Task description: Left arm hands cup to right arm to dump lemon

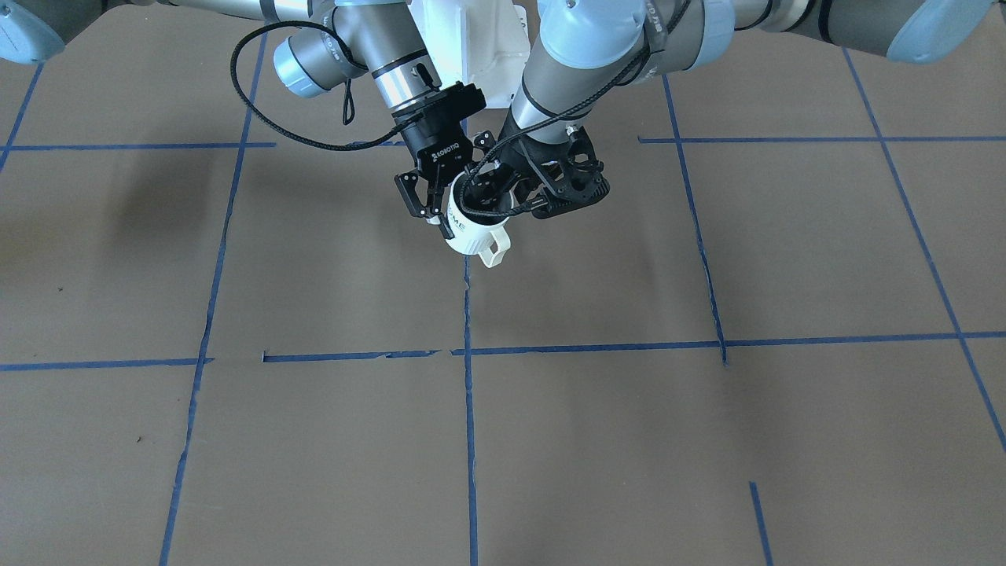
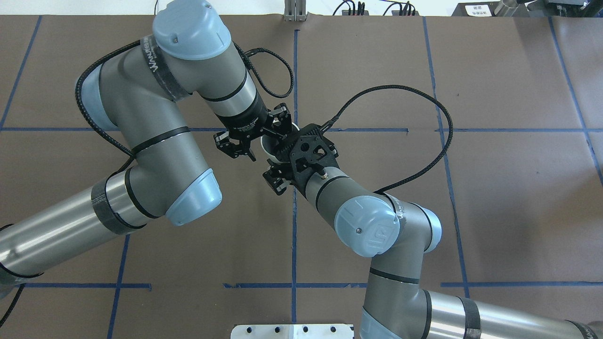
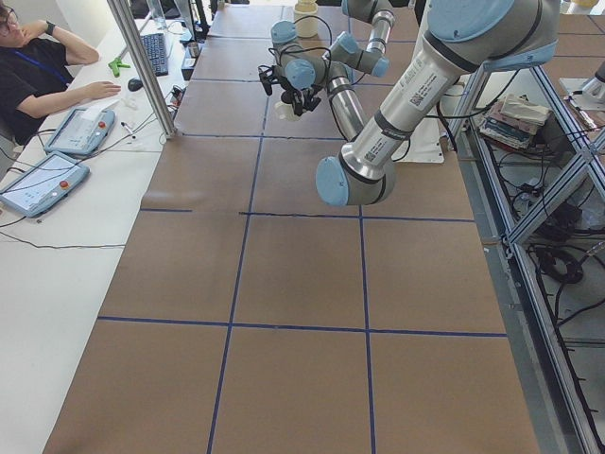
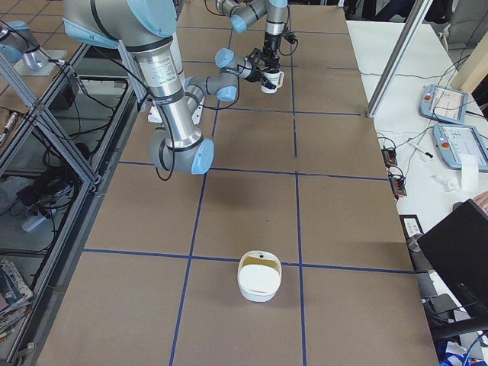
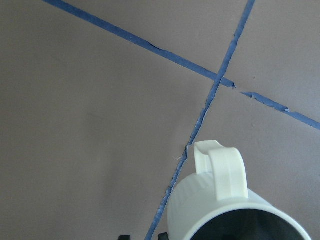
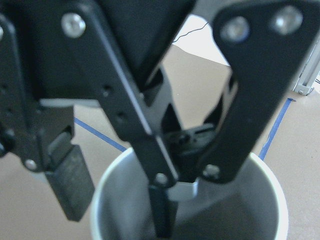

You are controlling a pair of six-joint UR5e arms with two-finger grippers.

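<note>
Brown table [image 1: 597, 440] gridded with blue tape [image 1: 469, 440]. From the left end, a white desk [image 3: 47, 312] runs down the frame's left, a person [image 3: 28, 71] seated upper left, a metal post [image 3: 144, 66] beside them.

Your brown paper-covered worktop [image 1: 314, 259] is ruled into squares by blue tape lines [image 1: 469, 440]. A white rounded-square bowl with a yellowish inside [image 4: 258, 291] sits over one line, near a crossing. On the white side table [image 3: 57, 284] you have two grey handheld control tablets [image 3: 43, 183] and a black keyboard [image 3: 156, 54], with a seated person in a black top [image 3: 28, 71] there
</note>
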